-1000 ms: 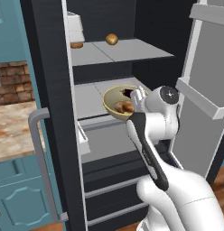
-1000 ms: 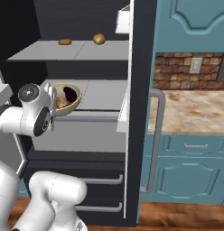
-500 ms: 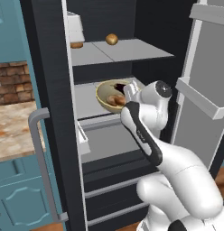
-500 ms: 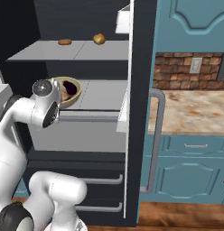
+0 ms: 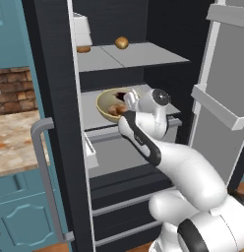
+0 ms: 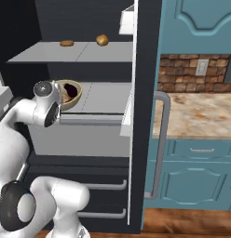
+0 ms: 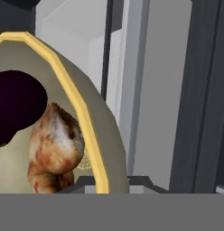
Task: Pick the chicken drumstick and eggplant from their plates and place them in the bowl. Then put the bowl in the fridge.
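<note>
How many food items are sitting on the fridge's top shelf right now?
2: a round brown bun and a flatter brown item to its left; more may hide behind the fridge frame.

Arm reaching into open fridge [image 5: 158,29] | bowl [image 5: 110,104] on middle shelf, front edge | bun [image 5: 122,43] on upper shelf
</note>
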